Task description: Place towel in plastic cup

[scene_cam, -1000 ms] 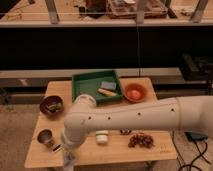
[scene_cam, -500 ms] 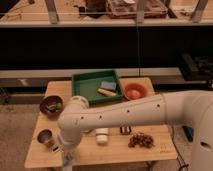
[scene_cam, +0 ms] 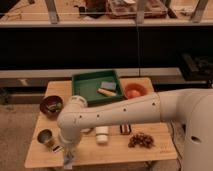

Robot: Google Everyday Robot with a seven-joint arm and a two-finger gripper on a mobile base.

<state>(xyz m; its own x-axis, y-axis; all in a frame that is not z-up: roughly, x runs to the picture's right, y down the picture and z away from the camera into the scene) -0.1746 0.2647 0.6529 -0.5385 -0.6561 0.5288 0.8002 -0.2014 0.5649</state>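
My gripper (scene_cam: 67,157) hangs from the white arm (scene_cam: 120,112) at the front left edge of the wooden table (scene_cam: 155,152), pointing down. A pale bluish bit shows at its tip; I cannot tell whether that is the towel. A white plastic cup (scene_cam: 101,134) lies on the table's middle front, to the right of the gripper and apart from it. A small metal cup (scene_cam: 45,137) stands just left of the gripper.
A green tray (scene_cam: 76,89) with a sponge and a tan item sits at the back. An orange bowl (scene_cam: 134,91) is to its right and a dark bowl (scene_cam: 51,106) at the left. A small dark item (scene_cam: 125,129) and a brown snack cluster (scene_cam: 141,140) lie front right.
The arm's elbow has barely moved sideways and the gripper has dropped lower toward the table's front left edge. The objects on the table have not moved.
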